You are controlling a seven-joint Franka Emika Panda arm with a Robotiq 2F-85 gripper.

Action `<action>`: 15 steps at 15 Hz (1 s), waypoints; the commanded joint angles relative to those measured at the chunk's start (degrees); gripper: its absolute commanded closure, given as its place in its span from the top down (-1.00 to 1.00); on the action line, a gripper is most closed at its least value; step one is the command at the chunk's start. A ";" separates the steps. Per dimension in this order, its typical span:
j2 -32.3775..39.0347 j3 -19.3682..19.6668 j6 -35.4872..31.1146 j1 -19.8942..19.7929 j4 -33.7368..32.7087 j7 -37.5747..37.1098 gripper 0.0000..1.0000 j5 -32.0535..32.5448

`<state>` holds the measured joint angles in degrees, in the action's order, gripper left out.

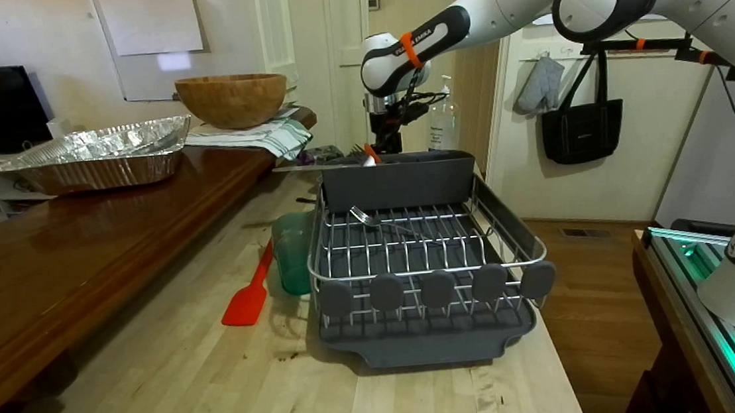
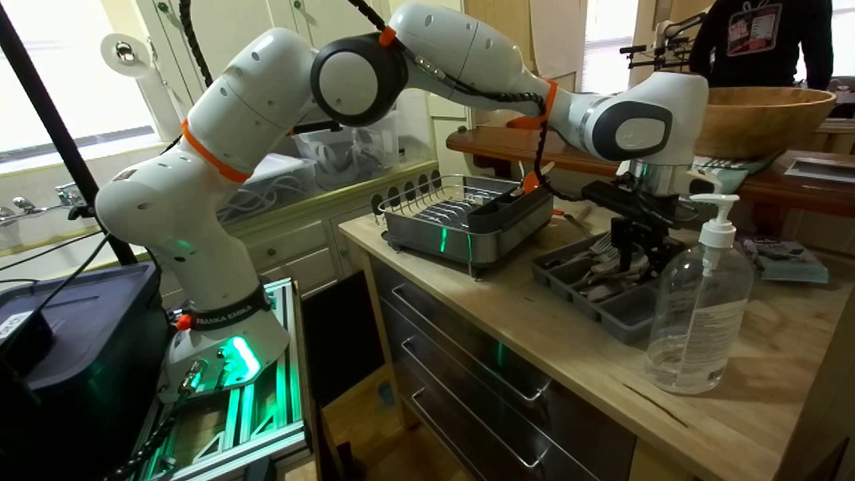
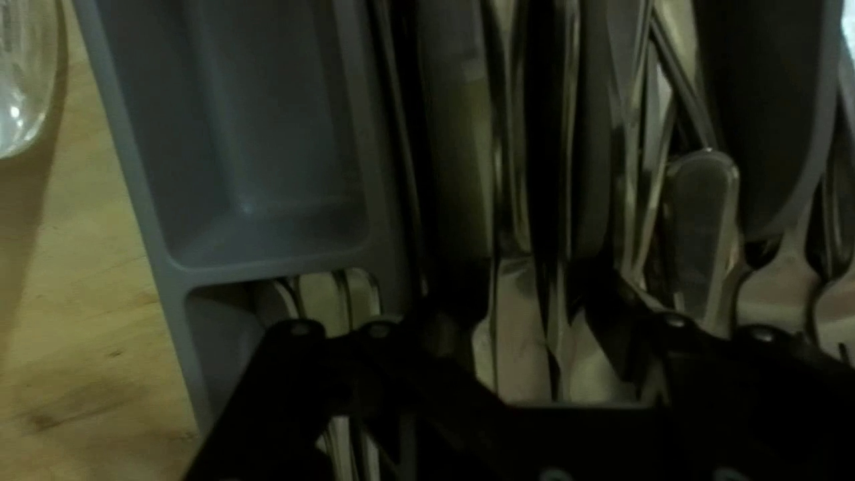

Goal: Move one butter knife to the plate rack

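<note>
The plate rack (image 1: 399,186) is dark grey with a metal wire grid and stands on the wooden counter; it also shows in an exterior view (image 2: 427,237). A fork (image 1: 365,217) lies on its grid. Silvery cutlery, apparently including a butter knife (image 3: 524,334), lies lengthwise in a grey cutlery tray (image 3: 267,270). My gripper (image 3: 528,300) points down into this tray with its fingers apart, one on each side of several pieces. I cannot tell whether the fingers touch any. In an exterior view the gripper (image 2: 638,260) is low over the tray, its fingertips partly hidden.
A soap bottle (image 2: 695,327) stands close beside the cutlery tray. A red spatula (image 1: 246,303) and a green glass (image 1: 292,256) are beside the rack. Utensils, one with an orange part (image 2: 531,182), stand in the rack's holder. A foil tray (image 1: 105,173) sits on the raised ledge.
</note>
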<state>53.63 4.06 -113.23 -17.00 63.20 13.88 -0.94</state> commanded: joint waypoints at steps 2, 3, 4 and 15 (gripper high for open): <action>3.03 -0.02 4.56 0.55 -4.59 0.88 -0.67 1.07; 3.22 0.01 5.52 0.77 -5.06 1.08 -0.81 1.30; 3.44 0.05 6.59 1.07 -5.47 1.34 -1.00 1.56; -4.77 1.06 -3.00 0.78 4.60 0.53 -0.94 2.86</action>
<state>54.15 4.63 -110.93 -15.42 60.71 14.57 2.07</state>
